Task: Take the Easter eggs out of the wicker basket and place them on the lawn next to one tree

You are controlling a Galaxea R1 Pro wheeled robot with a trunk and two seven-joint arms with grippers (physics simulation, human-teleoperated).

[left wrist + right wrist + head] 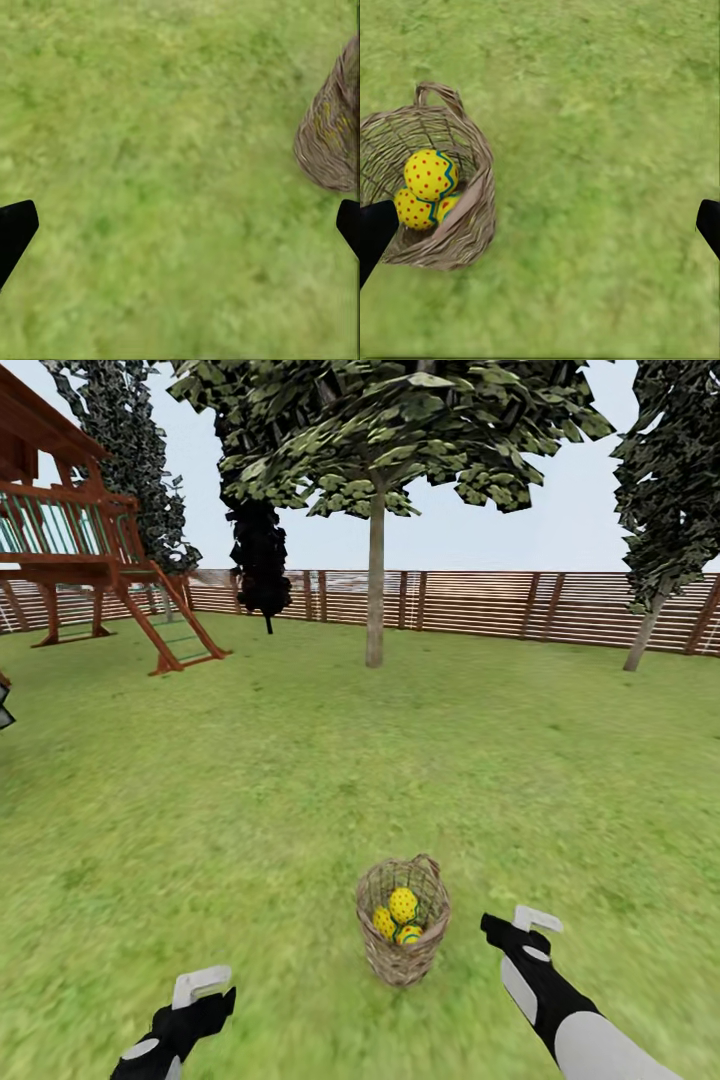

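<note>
Fenced garden (lawn, trees)

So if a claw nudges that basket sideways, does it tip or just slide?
Likely tips. The basket tapers to a narrow base and stands taller than that base is wide. It looks light woven twig, so the three eggs piled inside probably would not steady it much. The grass may also catch its base.

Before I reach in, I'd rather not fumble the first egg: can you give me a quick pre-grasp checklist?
1. Easter eggs all in the wicker basket: ok, three visible.
2. Basket upright on the lawn: ok.
3. Right gripper open and empty: ok.
4. Left gripper open and empty: ok.
5. Right gripper over the basket mouth: not ok, it is beside the basket.
6. Tree in sight for the drop: ok.
</note>
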